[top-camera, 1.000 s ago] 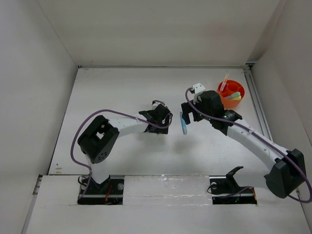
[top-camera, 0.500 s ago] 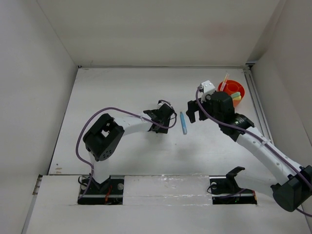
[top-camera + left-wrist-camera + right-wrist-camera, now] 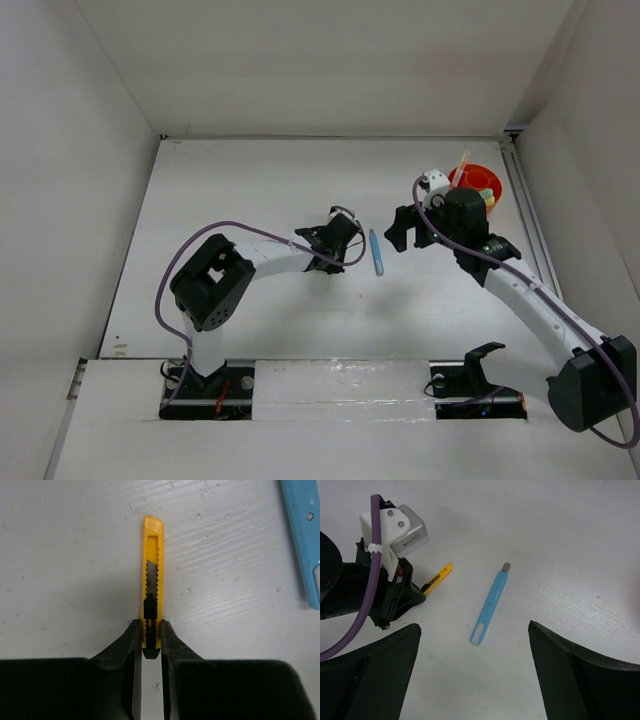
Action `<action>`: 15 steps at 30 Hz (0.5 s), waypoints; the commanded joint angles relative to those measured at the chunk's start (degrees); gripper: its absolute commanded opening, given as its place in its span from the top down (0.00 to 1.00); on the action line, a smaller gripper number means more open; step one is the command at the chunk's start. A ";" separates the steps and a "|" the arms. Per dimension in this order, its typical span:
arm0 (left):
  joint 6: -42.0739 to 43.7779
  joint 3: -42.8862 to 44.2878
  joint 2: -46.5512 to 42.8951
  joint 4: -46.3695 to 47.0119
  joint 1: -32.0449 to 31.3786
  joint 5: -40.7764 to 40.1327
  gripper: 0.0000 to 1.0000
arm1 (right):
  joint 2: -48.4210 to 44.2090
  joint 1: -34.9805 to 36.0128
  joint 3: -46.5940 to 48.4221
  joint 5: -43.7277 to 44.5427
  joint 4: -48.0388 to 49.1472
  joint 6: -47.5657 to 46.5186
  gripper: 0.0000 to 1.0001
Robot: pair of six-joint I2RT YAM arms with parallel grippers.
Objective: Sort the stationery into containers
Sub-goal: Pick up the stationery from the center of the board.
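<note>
A yellow-black stick (image 3: 151, 580) lies flat on the white table, and my left gripper (image 3: 151, 627) is shut on its black rear end. From above, the left gripper (image 3: 343, 233) sits at mid-table. A blue pen (image 3: 376, 253) lies just to its right; the left wrist view shows that blue pen (image 3: 305, 535) at its edge. My right gripper (image 3: 473, 626) hovers wide open to the right of the blue pen (image 3: 491, 603), holding nothing. The orange-red cup (image 3: 484, 180) stands at the back right, partly hidden by my right wrist, with pale green, yellow and thin red sticks inside.
White walls close in the table on the left, back and right. The right arm (image 3: 530, 300) stretches from the near right corner toward the cup. A purple cable loops over the left arm (image 3: 260, 262).
My left gripper has shut on the yellow-black stick. The right gripper has moved only slightly and still hovers open near the blue pen.
</note>
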 commanded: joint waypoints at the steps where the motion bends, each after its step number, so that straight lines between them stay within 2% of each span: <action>1: -0.58 -3.96 -4.97 0.84 -0.20 0.25 1.00 | 0.34 -0.65 1.40 -4.80 6.51 1.22 0.06; 6: -0.05 -12.04 -16.60 11.72 -0.20 -0.91 1.00 | 1.66 -1.70 2.46 -12.77 10.54 3.68 0.06; 11: 1.09 -17.31 -23.63 18.06 -1.34 0.32 1.00 | 3.51 2.86 1.77 -13.50 17.74 9.30 0.06; 14: 2.23 -19.95 -28.55 22.02 -2.48 1.03 1.00 | 4.04 4.36 -0.60 -12.89 26.26 15.88 0.07; 15: 2.23 -20.58 -31.00 22.99 -2.49 1.72 1.00 | 4.04 4.36 -2.87 -12.89 32.38 19.90 0.08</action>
